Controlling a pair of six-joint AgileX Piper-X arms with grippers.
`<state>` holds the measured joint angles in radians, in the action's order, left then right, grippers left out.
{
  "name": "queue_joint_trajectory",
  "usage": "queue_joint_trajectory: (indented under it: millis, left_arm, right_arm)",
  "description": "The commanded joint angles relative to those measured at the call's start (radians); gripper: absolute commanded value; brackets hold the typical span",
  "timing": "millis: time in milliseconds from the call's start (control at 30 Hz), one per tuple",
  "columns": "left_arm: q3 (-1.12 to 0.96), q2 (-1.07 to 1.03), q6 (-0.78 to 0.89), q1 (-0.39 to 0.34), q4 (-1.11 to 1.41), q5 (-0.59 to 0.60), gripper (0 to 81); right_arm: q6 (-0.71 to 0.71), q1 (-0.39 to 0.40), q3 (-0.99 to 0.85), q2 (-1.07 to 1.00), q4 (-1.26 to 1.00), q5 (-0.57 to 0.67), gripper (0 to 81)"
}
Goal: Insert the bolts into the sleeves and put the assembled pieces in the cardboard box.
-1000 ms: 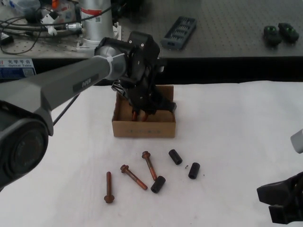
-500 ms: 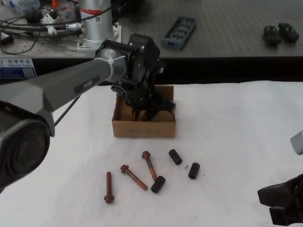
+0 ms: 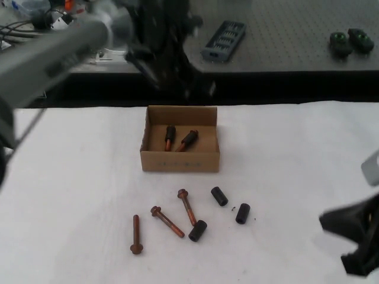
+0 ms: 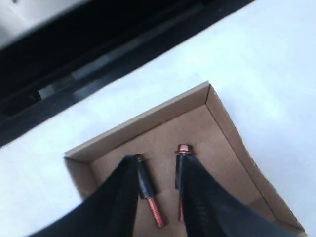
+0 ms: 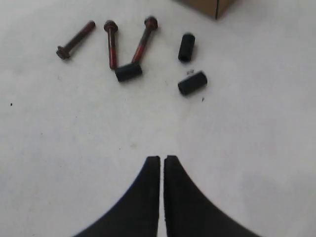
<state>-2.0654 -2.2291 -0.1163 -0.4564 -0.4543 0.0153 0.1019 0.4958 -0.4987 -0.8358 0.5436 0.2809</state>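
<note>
Two assembled pieces (image 3: 188,140) lay in the cardboard box (image 3: 179,161) below the risen left gripper (image 4: 159,165), fingers apart and empty; three bolts (image 3: 167,221) remained.

We see a box (image 3: 179,161) of matt brown cardboard, bolts (image 3: 135,234) of dull reddish-brown metal, sleeves (image 3: 219,196) of matt black plastic or rubber, and a smooth, matt white cloth (image 3: 284,165) beneath them.
</note>
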Motion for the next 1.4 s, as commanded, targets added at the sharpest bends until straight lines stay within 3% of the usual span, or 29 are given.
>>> queue_joint_trajectory:
  millis: [0, 167, 433, 600, 667, 933, 1367]
  left_arm:
    - [-0.019, 0.120, -0.057, 0.024, -0.126, -0.015, 18.8]
    - [-0.019, 0.197, 0.056, 0.061, -0.312, -0.015, 18.9]
    - [-0.004, 0.296, 0.065, 0.079, -0.442, -0.009, 18.9]
    - [0.098, 0.385, 0.079, 0.082, -0.419, -0.007, 18.9]
    - [0.183, 0.436, 0.079, 0.081, -0.394, -0.007, 18.9]
    - [0.648, 0.703, 0.095, 0.081, -0.161, -0.007, 18.9]
    - [1.222, 1.151, 0.140, 0.084, -0.014, -0.015, 18.9]
  right_arm:
    - [0.098, -0.007, -0.099, -0.023, -0.042, 0.030, 3.7]
    - [0.091, -0.007, -0.182, -0.126, -0.040, 0.124, 3.7]
    - [0.052, -0.005, -0.324, -0.314, -0.033, 0.140, 1.2]
    - [-0.044, -0.005, -0.416, -0.431, -0.033, 0.140, 22.2]
    - [-0.050, 0.000, -0.448, -0.471, -0.025, 0.140, 27.6]
    - [-0.049, 0.073, -0.562, -0.625, 0.006, 0.122, 21.3]
    - [-0.109, 0.209, -0.798, -0.968, 0.112, -0.013, 25.9]
